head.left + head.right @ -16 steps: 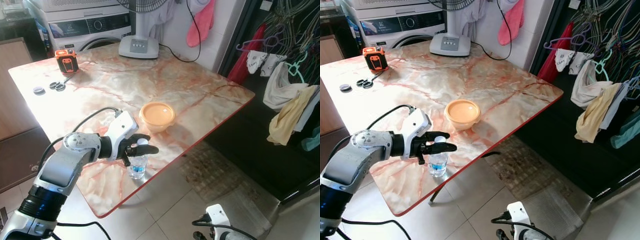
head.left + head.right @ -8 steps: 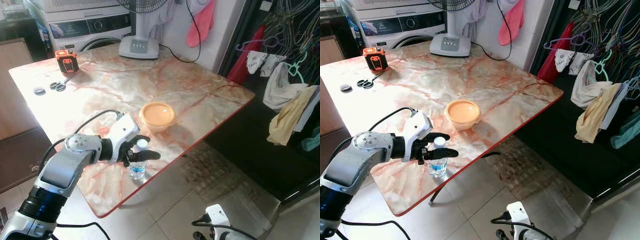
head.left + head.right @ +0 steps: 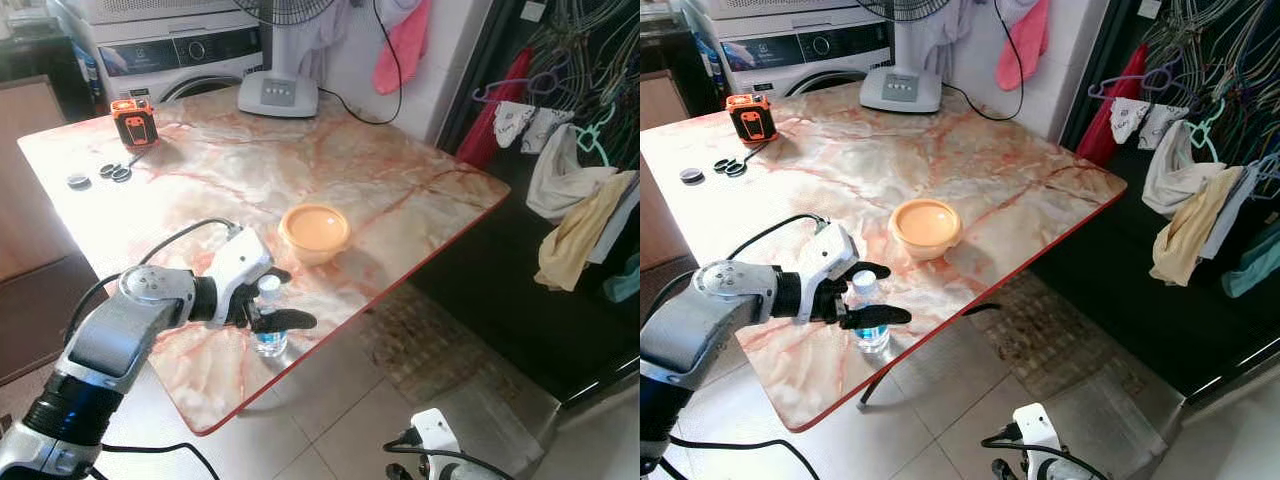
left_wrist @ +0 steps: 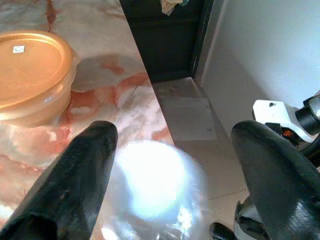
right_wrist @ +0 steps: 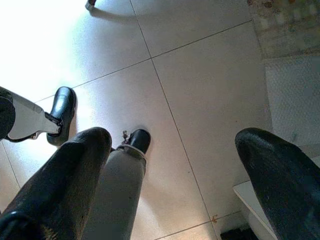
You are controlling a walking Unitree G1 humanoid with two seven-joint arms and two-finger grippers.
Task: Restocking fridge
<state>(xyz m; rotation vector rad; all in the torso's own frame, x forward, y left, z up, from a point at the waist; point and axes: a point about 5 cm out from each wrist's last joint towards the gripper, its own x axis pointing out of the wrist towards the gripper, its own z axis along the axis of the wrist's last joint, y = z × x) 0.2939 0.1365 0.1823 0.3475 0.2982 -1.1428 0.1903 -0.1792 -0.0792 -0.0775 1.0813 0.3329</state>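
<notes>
A small clear water bottle [image 3: 269, 338] with a white cap stands upright near the front edge of the marble table [image 3: 400, 190]. My left gripper [image 3: 281, 298] is open, one black finger on each side of the bottle's neck. In the left wrist view the blurred cap [image 4: 150, 176] lies between the two fingers [image 4: 75, 185] with gaps on both sides. My right gripper [image 5: 170, 185] hangs low over the tiled floor, open and holding nothing; its arm [image 3: 432, 436] shows at the bottom edge.
An orange lidded bowl [image 3: 314, 232] sits just beyond the bottle. At the table's far side stand a fan base [image 3: 277, 93], an orange device [image 3: 132, 120] and scissors [image 3: 113, 172]. A washing machine [image 3: 180, 50] is behind. Hung clothes [image 3: 580, 200] crowd the right.
My left gripper has barely moved, and the bottle's cap still stands between and above its fingers. The bottle stays in place.
</notes>
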